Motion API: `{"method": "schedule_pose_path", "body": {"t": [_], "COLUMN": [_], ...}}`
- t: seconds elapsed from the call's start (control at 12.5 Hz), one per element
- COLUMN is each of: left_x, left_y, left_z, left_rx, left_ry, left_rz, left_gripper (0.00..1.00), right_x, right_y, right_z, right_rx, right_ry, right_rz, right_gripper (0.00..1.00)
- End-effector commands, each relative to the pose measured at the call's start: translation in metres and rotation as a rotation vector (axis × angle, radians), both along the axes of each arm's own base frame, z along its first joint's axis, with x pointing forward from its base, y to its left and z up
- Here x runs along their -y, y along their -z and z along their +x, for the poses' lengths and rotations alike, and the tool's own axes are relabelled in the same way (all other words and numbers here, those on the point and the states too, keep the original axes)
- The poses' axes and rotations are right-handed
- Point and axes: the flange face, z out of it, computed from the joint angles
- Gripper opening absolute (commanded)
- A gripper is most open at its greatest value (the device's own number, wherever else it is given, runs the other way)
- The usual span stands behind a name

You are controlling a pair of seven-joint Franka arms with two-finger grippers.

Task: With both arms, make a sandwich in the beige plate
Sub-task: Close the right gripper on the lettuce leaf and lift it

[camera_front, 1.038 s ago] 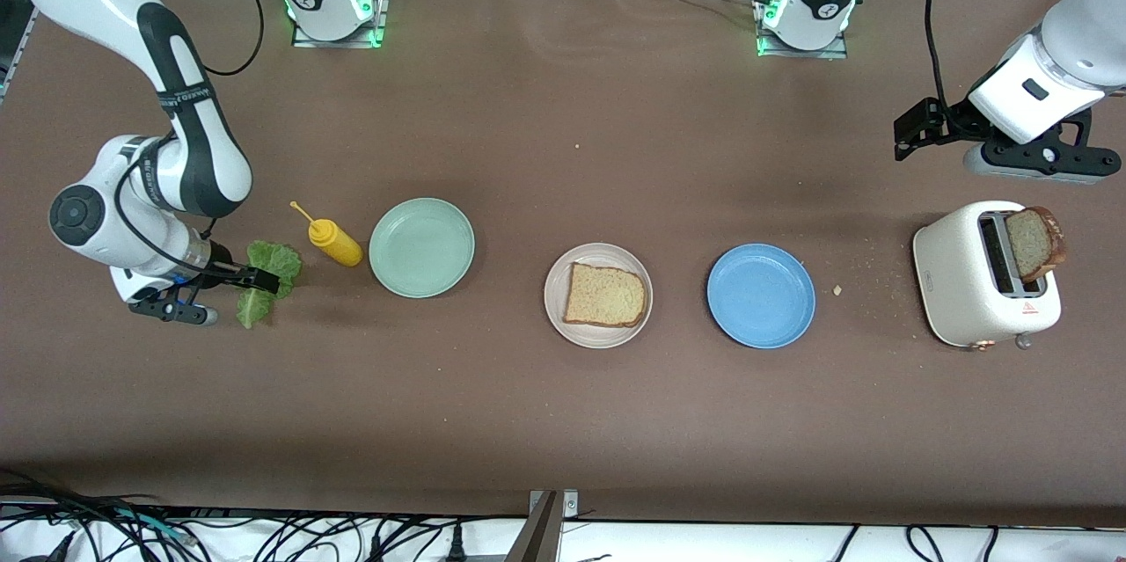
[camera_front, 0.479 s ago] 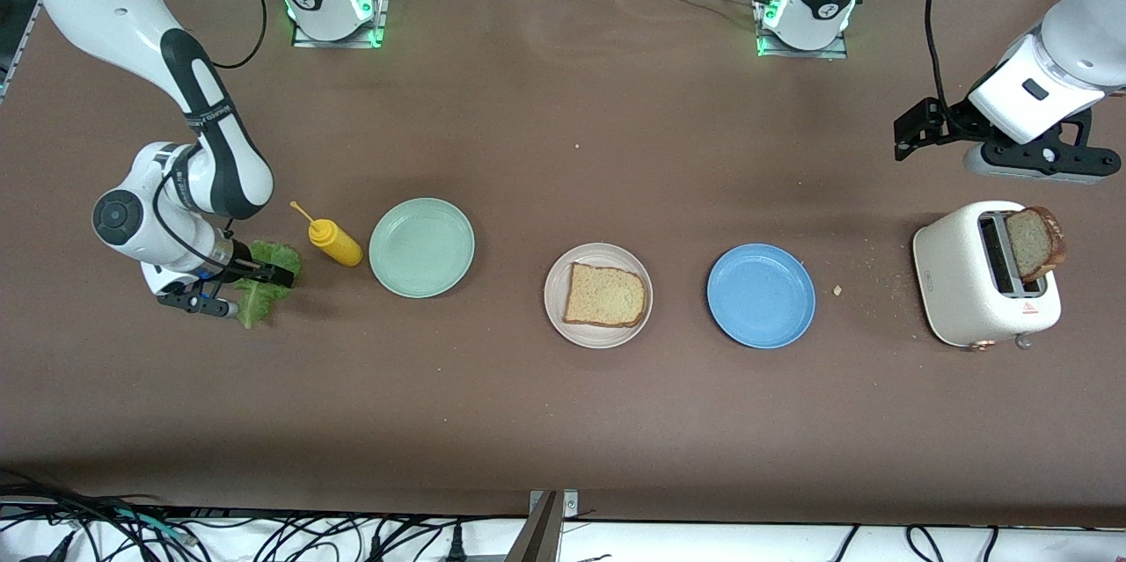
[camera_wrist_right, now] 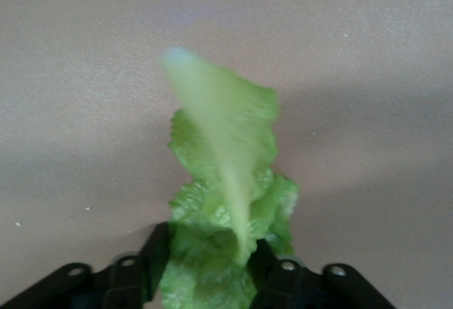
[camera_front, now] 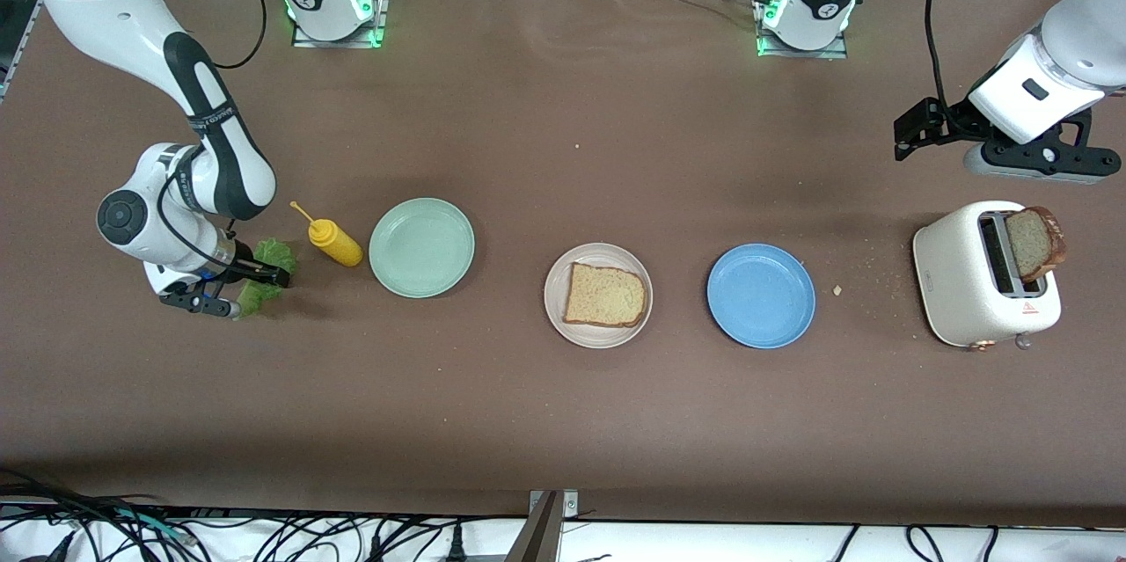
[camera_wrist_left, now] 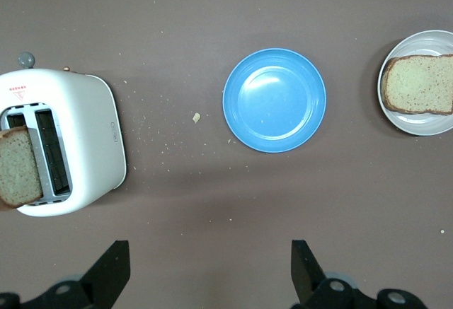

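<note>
Brown table, both arm bases along one edge. Right gripper (camera_front: 236,291) is closing on a lettuce leaf (camera_front: 264,267), still resting on the table at the right arm's end, beside a yellow squeeze bottle (camera_front: 334,244). Beige plate (camera_front: 559,317) with one bread slice (camera_front: 603,295) sits mid-table, well apart from this gripper, past a green plate (camera_front: 421,246). Left gripper (camera_wrist_left: 212,281) waits with fingers spread, over bare table near the toaster (camera_front: 959,276) and its second slice (camera_front: 1036,242). Judgement: carry leaf high over bottle, release flat, centred on bread.
</note>
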Motion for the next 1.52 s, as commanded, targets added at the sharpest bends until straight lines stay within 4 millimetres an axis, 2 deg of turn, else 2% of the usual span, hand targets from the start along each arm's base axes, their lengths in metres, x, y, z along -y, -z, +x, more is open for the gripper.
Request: {"method": "schedule_pose_path", "body": {"t": [0.0,0.16,0.32,0.72,0.88,1.04,1.12,1.44], "left_x": [-0.002,-0.002,-0.002,-0.002,-0.002,-0.002,-0.002,-0.003], "left_y": [-0.004,-0.004,-0.003,-0.003,-0.003,-0.003,-0.003,-0.003], "left_z": [-0.003,-0.003,-0.003,-0.003,-0.003,-0.003,-0.003,-0.003], "left_rx": [0.004,0.004,0.002,0.002,0.002,0.002,0.002,0.002], "left_ry": [0.005,0.005,0.005,0.004,0.004,0.002,0.004,0.002], "left_rz": [0.025,0.025,0.025,0.025,0.025,0.025,0.025,0.025], "left_gripper": [1.0,1.0,1.0,1.0,1.0,1.0,1.0,1.0], "right_x": [0.001,0.0,0.0,-0.006,-0.007,-0.012,-0.025,-0.105], "right_y": [0.004,-0.003,-0.02,-0.102,-0.136,-0.16,-0.174,-0.224], "right_z": [-0.001,0.003,0.008,0.027,0.028,0.027,0.027,0.027], "right_rx": [0.005,0.019,0.022,-0.014,-0.007,0.012,0.033,0.083], "right_ry": [0.014,0.003,-0.003,-0.05,-0.112,-0.185,-0.225,-0.317], "right_rz": [-0.003,-0.003,-0.003,-0.009,-0.025,-0.025,-0.026,0.015], "right_gripper": [0.0,0.0,0.0,0.0,0.0,0.0,0.0,0.0]}}
